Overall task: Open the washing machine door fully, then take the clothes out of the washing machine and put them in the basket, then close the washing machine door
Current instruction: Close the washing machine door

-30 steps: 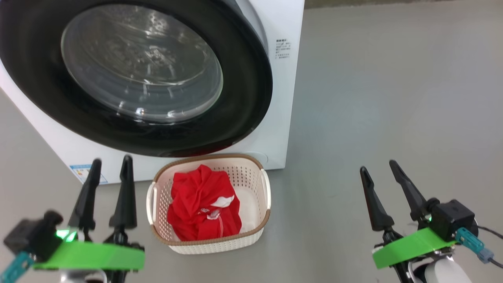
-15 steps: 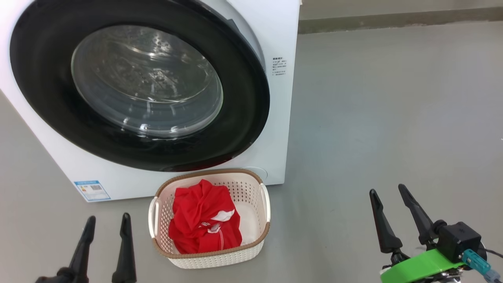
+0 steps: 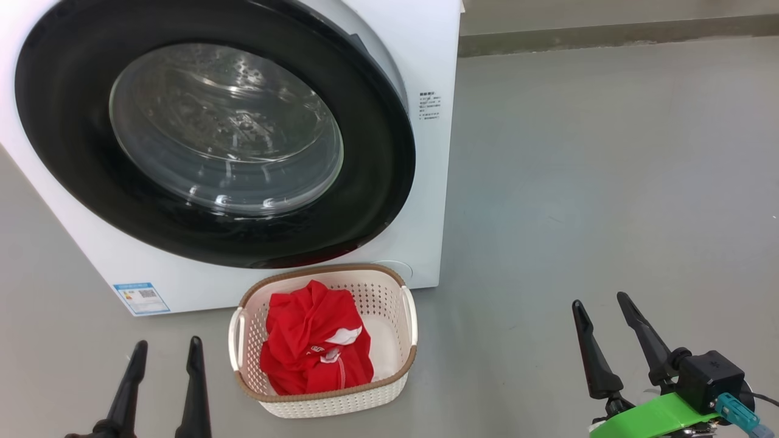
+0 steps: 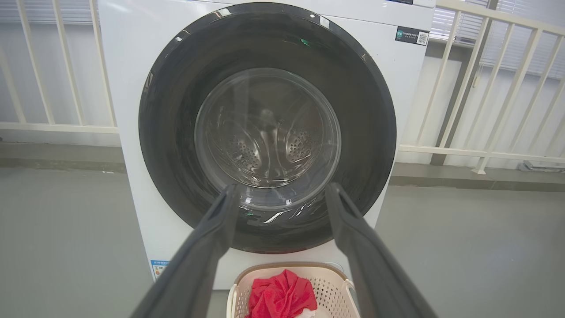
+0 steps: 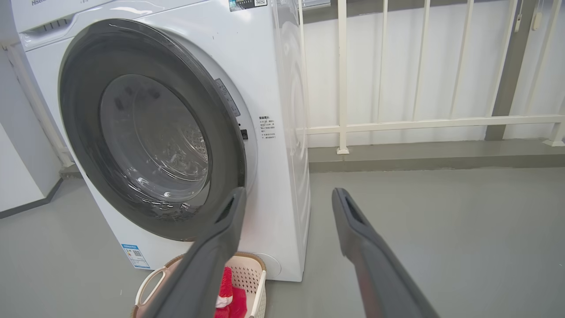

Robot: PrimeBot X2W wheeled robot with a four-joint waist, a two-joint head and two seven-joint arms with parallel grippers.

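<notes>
- Left jaws: spread wide, gripping nothing. Fingers (image 3: 195,392) at the near left, beside the basket (image 3: 331,406) but apart from it.
- Right jaws: parted just as wide, also empty. Fingers (image 3: 596,359) at the near right over bare floor (image 3: 608,152), well apart from the basket.
- The clothes (image 3: 304,347): a red bundle with white parts, lying inside the basket between the two pairs of jaws and closer to the left pair. Touched by neither.
- Basket on the floor just in front of the washing machine (image 3: 435,194), below the lower rim of the washing machine door (image 3: 377,152).
- Door slightly ajar, its right edge off the white front. Seen straight ahead between the fingers in the left wrist view, with the drum showing through the glass.
- Compared with a second ago: whole head view shifted, machine and basket sitting lower in it, so a move of the camera and not of the things.
- Left jaws drawn back nearer to the robot relative to the basket, green wrist band now out of the picture.
- Right jaws much as before. Door slightly ajar then as now, clothes lying the same way.
</notes>
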